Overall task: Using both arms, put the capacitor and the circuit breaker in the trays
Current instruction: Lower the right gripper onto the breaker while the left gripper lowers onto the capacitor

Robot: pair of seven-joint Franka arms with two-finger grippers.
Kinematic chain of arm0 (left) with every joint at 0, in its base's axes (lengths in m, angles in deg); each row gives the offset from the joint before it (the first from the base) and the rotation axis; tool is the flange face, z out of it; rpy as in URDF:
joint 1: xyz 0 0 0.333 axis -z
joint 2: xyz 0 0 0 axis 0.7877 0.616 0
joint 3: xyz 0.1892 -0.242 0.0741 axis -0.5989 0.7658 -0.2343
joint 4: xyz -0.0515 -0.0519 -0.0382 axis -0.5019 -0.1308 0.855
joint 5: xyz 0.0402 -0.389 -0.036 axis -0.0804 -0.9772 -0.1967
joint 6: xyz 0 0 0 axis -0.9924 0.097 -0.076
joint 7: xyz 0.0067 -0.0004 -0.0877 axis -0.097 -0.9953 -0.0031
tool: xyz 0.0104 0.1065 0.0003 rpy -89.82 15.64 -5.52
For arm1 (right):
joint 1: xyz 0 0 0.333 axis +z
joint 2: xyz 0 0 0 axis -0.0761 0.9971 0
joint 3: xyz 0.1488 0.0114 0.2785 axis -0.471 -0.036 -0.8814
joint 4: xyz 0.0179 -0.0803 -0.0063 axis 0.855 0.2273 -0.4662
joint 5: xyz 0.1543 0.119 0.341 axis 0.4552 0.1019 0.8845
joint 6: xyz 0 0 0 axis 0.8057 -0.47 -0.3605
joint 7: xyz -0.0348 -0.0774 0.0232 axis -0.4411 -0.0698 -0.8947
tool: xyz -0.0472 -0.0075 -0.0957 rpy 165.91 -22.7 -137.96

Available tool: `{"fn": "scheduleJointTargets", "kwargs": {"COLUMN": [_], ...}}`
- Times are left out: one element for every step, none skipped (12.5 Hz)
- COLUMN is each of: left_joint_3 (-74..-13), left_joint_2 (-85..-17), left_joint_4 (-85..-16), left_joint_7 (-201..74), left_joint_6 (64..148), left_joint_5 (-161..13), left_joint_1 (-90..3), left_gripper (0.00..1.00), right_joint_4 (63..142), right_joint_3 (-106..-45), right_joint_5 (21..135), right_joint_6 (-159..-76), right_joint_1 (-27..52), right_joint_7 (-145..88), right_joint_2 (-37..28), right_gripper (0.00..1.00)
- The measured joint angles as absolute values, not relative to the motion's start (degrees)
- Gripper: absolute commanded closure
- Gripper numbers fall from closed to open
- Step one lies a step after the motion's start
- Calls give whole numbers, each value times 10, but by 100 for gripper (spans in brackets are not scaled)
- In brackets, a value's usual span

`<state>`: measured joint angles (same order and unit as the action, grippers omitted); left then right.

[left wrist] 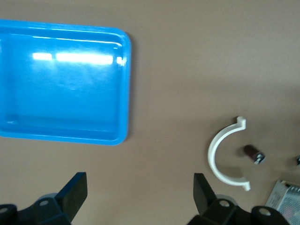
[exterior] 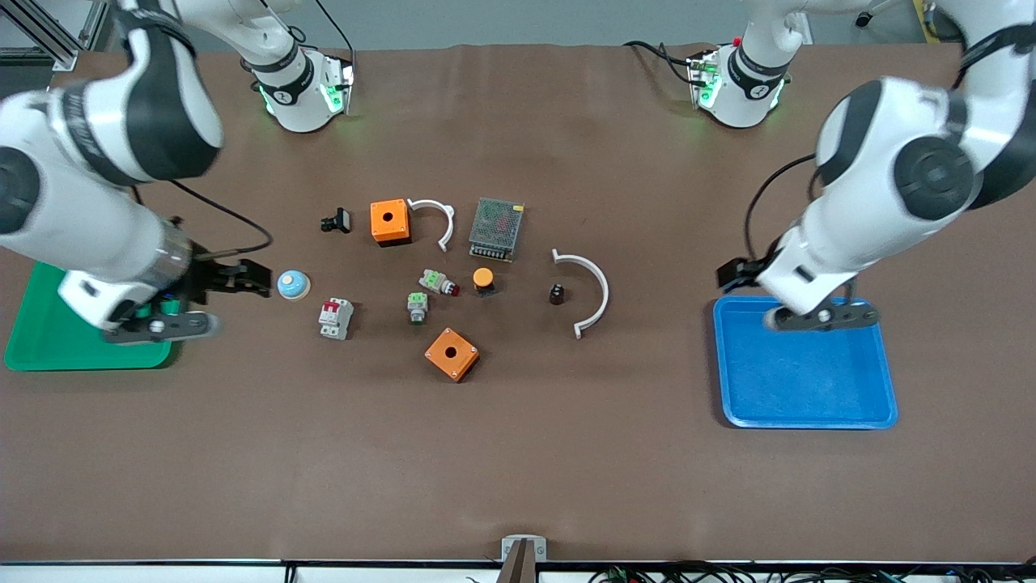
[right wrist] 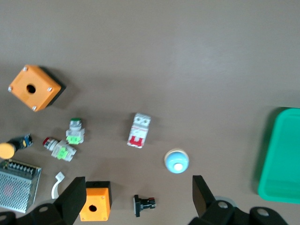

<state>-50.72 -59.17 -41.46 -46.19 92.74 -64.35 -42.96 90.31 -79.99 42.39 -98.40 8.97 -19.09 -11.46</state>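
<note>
Nothing was placed yet: tiny dark capacitor [exterior: 557, 294] and white red-levered circuit breaker [exterior: 335, 317] lay untouched; left gripper [left wrist: 140, 194] and right gripper [right wrist: 136, 197] hovered open-fingered, empty.

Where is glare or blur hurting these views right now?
Left wrist view: bright glare streaks on the blue tray floor; the capacitor looks soft. Front view: the right arm's upper links near the green tray are smeared, while the circuit breaker stays sharp. Right wrist view: even light, short shadows, circuit breaker crisp.
</note>
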Motion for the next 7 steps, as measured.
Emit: {"fn": "scheduleJointTargets", "kwargs": {"left_joint_3": [-507,-506,-506,-506,-506,-506,-505], "left_joint_2": [-570,-548,-526,-505,-486,-468,-452], "left_joint_4": [-415,-414,-414,-414,-413,-412,-412], "left_joint_7": [-422,-378,-334,-292,-254,-222,-197], "left_joint_6": [955,983,1011,1036,1057,1074,1088], "left_joint_5": [-643,-643,-643,-643,-643,-643,-643], "left_joint_1": [-411,-390,-370,-350,-332,-316,-302], "left_gripper": [0,1,1,1,1,2,5], "right_joint_4": [908,915,926,943,967,993,1021], "right_joint_3": [-800,-800,-800,-799,-796,-792,-791], "right_joint_5": [424,424,424,424,424,424,424], "right_joint_6": [-984,-987,-997,-1018,-1047,-1079,-1113], "right_joint_1": [104,113,116,115,113,110,104], "right_joint_7": [-183,-172,-164,-160,-158,-158,-157], "right_joint_2": [-104,-93,-83,-74,-69,-66,-65], "right_gripper": [0,0,0,0,1,2,2]}}
